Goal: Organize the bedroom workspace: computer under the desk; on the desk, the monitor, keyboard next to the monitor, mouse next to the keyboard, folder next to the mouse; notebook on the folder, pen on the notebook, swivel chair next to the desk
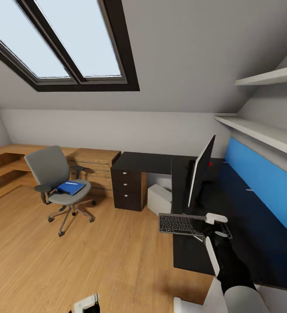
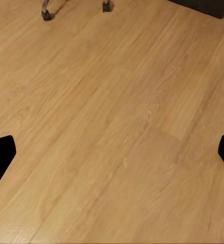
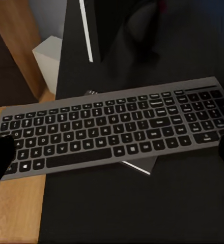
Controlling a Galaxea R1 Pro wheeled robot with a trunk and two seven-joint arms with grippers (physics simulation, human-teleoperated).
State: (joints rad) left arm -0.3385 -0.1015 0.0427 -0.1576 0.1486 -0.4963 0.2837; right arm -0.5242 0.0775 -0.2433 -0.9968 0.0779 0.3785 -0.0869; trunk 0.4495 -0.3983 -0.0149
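**Workspace partly organized; keyboard placement underway**

Monitor (image 1: 201, 171) upright on desk (image 1: 248, 226); computer (image 1: 158, 198) beneath; keyboard (image 1: 178, 224) overhanging near edge under wide-spread right gripper (image 1: 216, 226), grip undetermined; folder (image 1: 69, 188) awaits on swivel chair (image 1: 56, 184), far left; left gripper (image 2: 112, 152) wide, empty.

Keyboard (image 1: 177, 224) overhangs desk (image 1: 248, 243) edge before monitor (image 1: 201, 171); computer (image 1: 159, 199) beneath desk; folder (image 1: 70, 188) on swivel chair (image 1: 58, 184), left of my view.

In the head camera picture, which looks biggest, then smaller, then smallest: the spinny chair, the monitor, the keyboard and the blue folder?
1. swivel chair
2. monitor, seen nearly edge-on, so it looks thin
3. keyboard, nearer the camera, so its look may flatter it
4. folder, on the chair seat, smallest
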